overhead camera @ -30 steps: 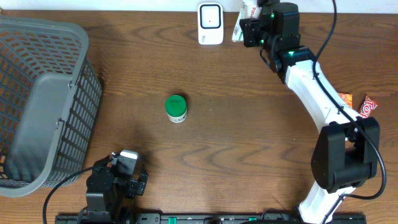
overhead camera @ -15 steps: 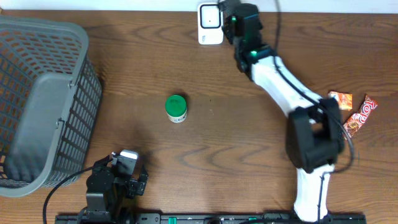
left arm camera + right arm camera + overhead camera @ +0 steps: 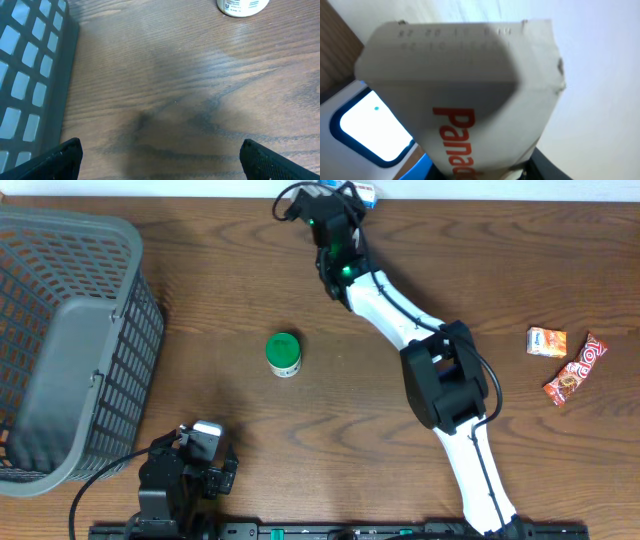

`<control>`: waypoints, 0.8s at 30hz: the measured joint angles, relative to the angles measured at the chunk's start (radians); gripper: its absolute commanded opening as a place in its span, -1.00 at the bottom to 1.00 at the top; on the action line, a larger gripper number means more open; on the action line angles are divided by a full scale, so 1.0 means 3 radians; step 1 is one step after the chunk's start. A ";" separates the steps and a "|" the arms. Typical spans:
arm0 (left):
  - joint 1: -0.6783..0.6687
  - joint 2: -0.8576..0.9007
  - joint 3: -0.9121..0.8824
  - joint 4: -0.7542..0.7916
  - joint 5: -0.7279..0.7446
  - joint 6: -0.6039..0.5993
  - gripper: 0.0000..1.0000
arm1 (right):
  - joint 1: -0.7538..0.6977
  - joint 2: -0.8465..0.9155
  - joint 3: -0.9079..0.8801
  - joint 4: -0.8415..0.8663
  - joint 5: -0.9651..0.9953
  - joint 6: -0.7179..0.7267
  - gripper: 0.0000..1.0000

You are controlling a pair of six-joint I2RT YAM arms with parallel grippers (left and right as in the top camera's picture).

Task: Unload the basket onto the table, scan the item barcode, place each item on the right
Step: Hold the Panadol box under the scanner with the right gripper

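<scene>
Wooden table point(image 3: 200, 280), basket point(image 3: 60, 360), white box point(image 3: 470, 75)

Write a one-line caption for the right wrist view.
Right gripper holds a white box with red lettering at the scanner.

A grey mesh basket point(image 3: 120, 360) fills the far left corner of the wooden table point(image 3: 330, 420). A small jar point(image 3: 284, 354) with a green lid stands upright left of the table's middle, well apart from the basket. Near the right edge lie an orange packet point(image 3: 547, 341) and a red packet point(image 3: 577, 369), just beside each other.
</scene>
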 measured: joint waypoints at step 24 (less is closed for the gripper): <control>0.0000 0.0000 0.0000 0.0000 0.0000 0.0000 0.97 | 0.0048 0.0649 0.0046 0.1078 0.0089 -0.1305 -0.98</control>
